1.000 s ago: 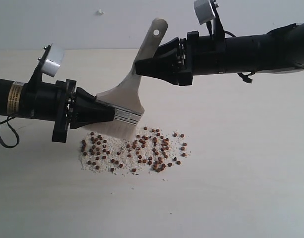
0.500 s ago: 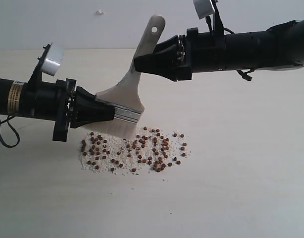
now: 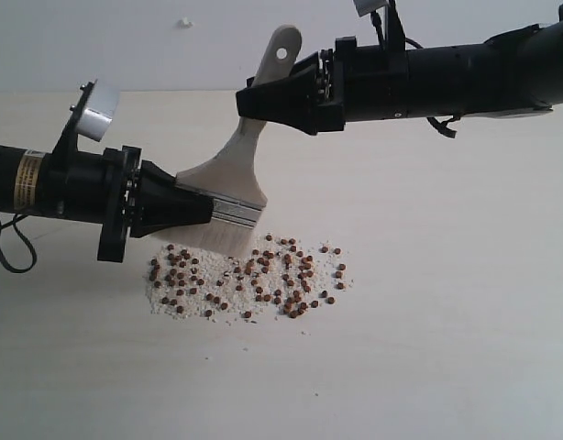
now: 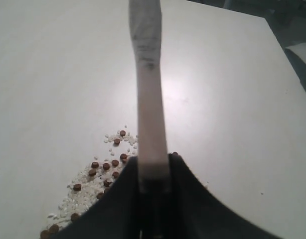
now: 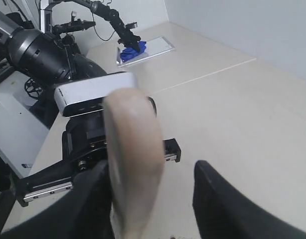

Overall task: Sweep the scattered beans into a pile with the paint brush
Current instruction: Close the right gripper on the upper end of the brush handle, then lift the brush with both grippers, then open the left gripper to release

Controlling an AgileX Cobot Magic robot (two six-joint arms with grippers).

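The left gripper [image 3: 201, 209] clamps the paint brush [image 3: 228, 174]; the right gripper [image 3: 249, 103] is apart round the handle. It should squeeze tight, then sweep the beans [image 3: 254, 280] gently.

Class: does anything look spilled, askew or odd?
The beans, mixed with white grains, lie scattered on the table near the paint brush, which the left tool holds tilted; the right tool stands open around its handle.

I can read nothing; the yellow label [image 3: 28, 180] on my left arm [image 3: 75, 188] seems printed, but blurs.
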